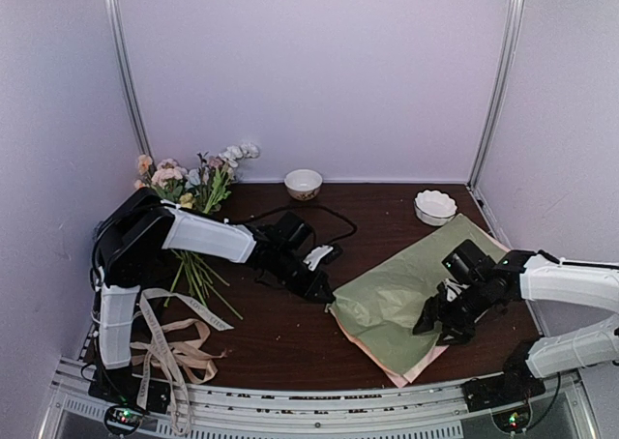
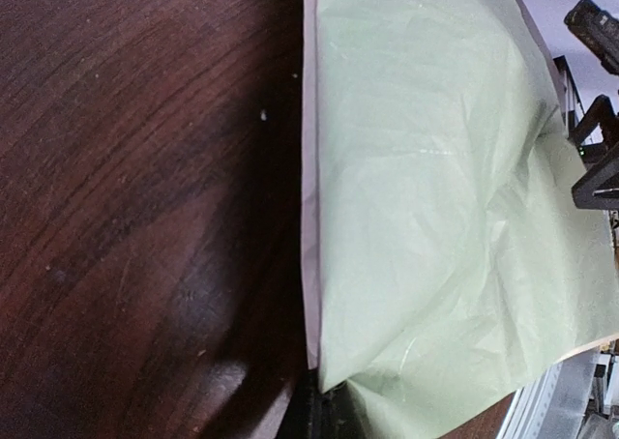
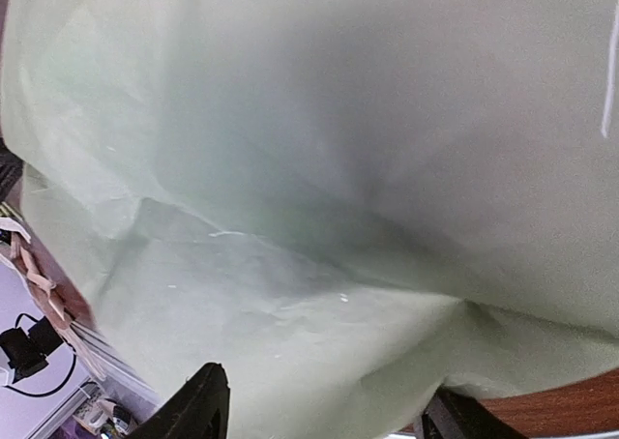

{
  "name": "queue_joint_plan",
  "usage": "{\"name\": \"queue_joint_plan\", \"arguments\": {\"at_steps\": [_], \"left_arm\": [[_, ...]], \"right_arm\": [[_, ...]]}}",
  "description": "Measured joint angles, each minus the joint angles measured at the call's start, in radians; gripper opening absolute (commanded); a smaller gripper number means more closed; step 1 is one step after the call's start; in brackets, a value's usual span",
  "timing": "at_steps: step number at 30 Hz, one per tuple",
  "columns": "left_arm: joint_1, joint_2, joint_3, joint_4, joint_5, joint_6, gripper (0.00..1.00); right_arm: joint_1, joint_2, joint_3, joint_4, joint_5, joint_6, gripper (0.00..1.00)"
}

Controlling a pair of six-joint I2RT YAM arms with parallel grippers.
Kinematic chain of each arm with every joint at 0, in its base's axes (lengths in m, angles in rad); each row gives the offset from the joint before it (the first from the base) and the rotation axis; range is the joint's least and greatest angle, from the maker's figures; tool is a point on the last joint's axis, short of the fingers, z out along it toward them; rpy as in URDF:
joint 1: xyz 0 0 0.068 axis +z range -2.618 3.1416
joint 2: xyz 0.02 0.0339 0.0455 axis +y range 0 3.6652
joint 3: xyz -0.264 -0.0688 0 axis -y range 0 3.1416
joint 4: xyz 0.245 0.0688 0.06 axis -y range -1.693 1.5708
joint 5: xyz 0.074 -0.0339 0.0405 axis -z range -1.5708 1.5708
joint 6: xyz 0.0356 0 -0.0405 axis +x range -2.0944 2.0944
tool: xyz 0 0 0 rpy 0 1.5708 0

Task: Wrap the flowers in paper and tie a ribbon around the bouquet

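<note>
Lying at the left of the top view, the flowers (image 1: 190,190) rested on the table (image 1: 290,347) with their blooms toward the back wall and their stems trailing toward the lower right, well apart from the sheet. Below them, in the lower left corner, the ribbon (image 1: 193,308) sat in a loose tangle near the left arm's base, untouched. Toward the centre, the left gripper (image 1: 324,292) reached across to the left corner of the paper (image 1: 401,289). Its jaws were closed, and in the left wrist view that corner ran down into the dark fingers (image 2: 314,422) at the bottom edge, so it seemed pinched there. The paper spread olive face up across the centre right, crinkled, with a peach edge showing beneath it. Further right, the right gripper (image 1: 437,325) hovered low over the sheet's near side with its jaws standing wide apart and nothing between them but paper below.

The step in hand looked like laying out and straightening the sheet; no flowers were on it yet. Next, the sheet probably needed settling flat, then the stems carrying over onto it.
</note>
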Motion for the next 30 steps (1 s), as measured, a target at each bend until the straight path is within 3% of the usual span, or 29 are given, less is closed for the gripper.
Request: {"name": "queue_joint_plan", "arguments": {"at_steps": [8, 11, 14, 15, 18, 21, 24, 30], "left_arm": [[0.000, 0.010, 0.000, -0.007, 0.006, 0.020, 0.00], [0.000, 0.010, 0.000, -0.008, 0.008, 0.030, 0.00], [0.000, 0.010, 0.000, -0.019, 0.010, 0.052, 0.00], [0.000, 0.010, 0.000, -0.023, 0.011, 0.060, 0.03], [-0.002, 0.006, 0.002, -0.039, 0.007, 0.111, 0.42], [-0.008, -0.024, 0.003, -0.063, -0.017, 0.181, 0.67], [-0.024, -0.100, 0.002, -0.092, -0.084, 0.269, 0.76], [-0.118, -0.356, -0.033, -0.099, -0.279, 0.509, 0.77]], "right_arm": [[0.000, 0.027, 0.027, 0.063, 0.008, -0.030, 0.59], [0.000, 0.045, 0.031, 0.072, 0.008, -0.043, 0.47], [0.000, 0.049, 0.039, 0.077, 0.009, -0.050, 0.27], [0.000, 0.049, 0.039, 0.080, 0.010, -0.053, 0.20], [0.000, 0.057, 0.038, 0.084, 0.012, -0.057, 0.07], [0.000, 0.060, 0.039, 0.084, 0.011, -0.063, 0.00], [0.000, 0.057, 0.040, 0.085, 0.007, -0.062, 0.00], [0.000, 0.017, 0.040, 0.085, 0.005, -0.061, 0.00]]}}
